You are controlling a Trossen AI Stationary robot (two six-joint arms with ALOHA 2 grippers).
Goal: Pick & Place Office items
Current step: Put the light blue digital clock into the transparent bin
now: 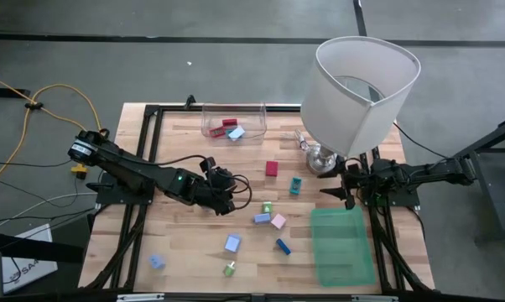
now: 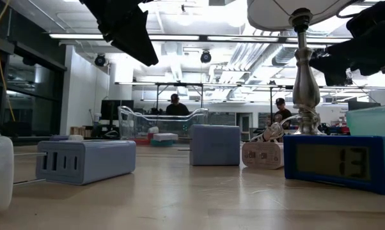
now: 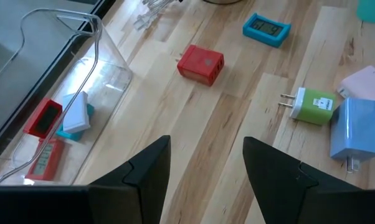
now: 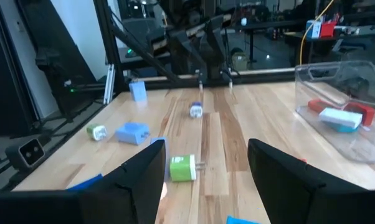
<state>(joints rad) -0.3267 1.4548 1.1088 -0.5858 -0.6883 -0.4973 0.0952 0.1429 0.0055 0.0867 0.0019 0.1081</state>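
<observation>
The office items lie scattered on the wooden table: a red charger (image 3: 201, 64), a teal clock (image 3: 266, 29), a green plug (image 3: 312, 106), a blue charger (image 3: 354, 132) and a pink piece (image 1: 278, 221). More small pieces sit toward the near edge (image 1: 233, 243). My left gripper (image 3: 206, 180) hangs open above the table's middle (image 1: 234, 186), slanting down toward the red charger, with nothing between its fingers. My right gripper (image 4: 203, 180) stands open and level at the right side (image 1: 335, 186), beside the lamp's foot, and is empty as well.
A clear bin (image 1: 233, 122) at the far edge holds two red clocks (image 3: 44, 118) and a white charger on a teal piece (image 3: 77, 115). A green bin (image 1: 343, 243) stands at the near right. A big white lamp (image 1: 361, 92) rises at the far right.
</observation>
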